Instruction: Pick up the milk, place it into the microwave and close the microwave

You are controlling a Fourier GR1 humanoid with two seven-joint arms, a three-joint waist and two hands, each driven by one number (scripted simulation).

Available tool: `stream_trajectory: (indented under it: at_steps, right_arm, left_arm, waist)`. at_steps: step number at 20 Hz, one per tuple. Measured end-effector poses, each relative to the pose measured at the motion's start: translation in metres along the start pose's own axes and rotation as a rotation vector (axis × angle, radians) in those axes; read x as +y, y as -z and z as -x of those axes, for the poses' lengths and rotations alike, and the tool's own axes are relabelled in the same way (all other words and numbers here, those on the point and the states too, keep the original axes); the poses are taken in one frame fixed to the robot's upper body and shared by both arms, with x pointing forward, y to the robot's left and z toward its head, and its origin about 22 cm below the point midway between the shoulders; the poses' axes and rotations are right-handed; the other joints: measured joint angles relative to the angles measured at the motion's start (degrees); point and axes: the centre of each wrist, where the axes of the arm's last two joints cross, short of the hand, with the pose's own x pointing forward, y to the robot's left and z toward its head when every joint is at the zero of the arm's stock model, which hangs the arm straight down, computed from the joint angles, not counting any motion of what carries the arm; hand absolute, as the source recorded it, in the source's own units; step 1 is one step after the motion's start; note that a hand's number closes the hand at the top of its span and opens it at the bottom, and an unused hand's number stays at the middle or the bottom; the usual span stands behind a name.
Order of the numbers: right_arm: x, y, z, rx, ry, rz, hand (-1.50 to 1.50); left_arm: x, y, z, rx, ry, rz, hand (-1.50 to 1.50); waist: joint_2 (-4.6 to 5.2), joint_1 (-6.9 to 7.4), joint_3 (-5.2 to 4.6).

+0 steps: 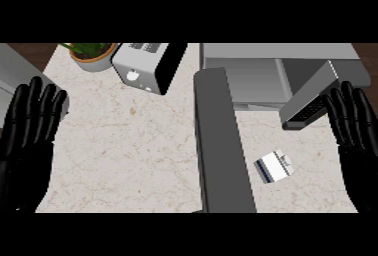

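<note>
Head view: the left robot hand [29,125] stands at the far left edge, fingers straight, close side by side and pointing away from the robot, holding nothing. The right robot hand [353,125] mirrors it at the far right edge, fingers likewise straight and spread only slightly, palm empty, resting over the pale marbled surface [125,150].

The milk [274,166], a small white carton with a dark blue side, lies on the surface inward from the right robot hand, nearer the robot than its fingertips, well apart from it and untouched. Just beyond the milk, on the side away from the right robot hand, the open microwave door [221,145] runs as a long grey slab toward the robot, roughly midway between the two hands. The microwave [258,70] itself sits ahead of the right robot hand's fingertips and inward, its grey cavity open.

Ahead of the left robot hand and inward stand a potted plant [92,54] and a silver toaster-like appliance [148,65], both well clear of the fingers.
</note>
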Motion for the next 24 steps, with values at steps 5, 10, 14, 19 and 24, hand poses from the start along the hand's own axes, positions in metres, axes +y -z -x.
stream_trajectory:
  at_steps: [5,10,14,19,24]
  right_arm:
    - [0.011,-0.021,-0.005,-0.013,-0.025,0.075,-1.5]
    - [0.022,-0.048,0.003,0.052,0.032,0.118,-1.5]
    - [0.03,-0.076,0.002,0.088,0.049,0.123,-1.5]
    - [0.033,-0.112,0.011,0.134,0.044,0.136,-1.5]
    - [0.03,-0.137,0.024,0.165,0.034,0.148,-1.5]
  left_arm:
    - [0.003,0.003,0.01,-0.004,0.025,0.007,-1.5]
    - [-0.011,-0.011,0.028,0.085,-0.068,-0.014,-1.5]
    - [-0.039,-0.026,0.037,0.124,-0.105,-0.023,-1.5]
    - [-0.067,-0.043,0.046,0.143,-0.129,-0.027,-1.5]
    - [-0.095,-0.061,0.048,0.137,-0.131,-0.024,-1.5]
  waist:
    - [-0.53,-0.47,0.28]
    - [-0.73,-0.76,0.36]
    - [-0.81,-0.87,0.39]
    - [-0.83,-0.91,0.41]
    - [-0.83,-0.78,0.41]
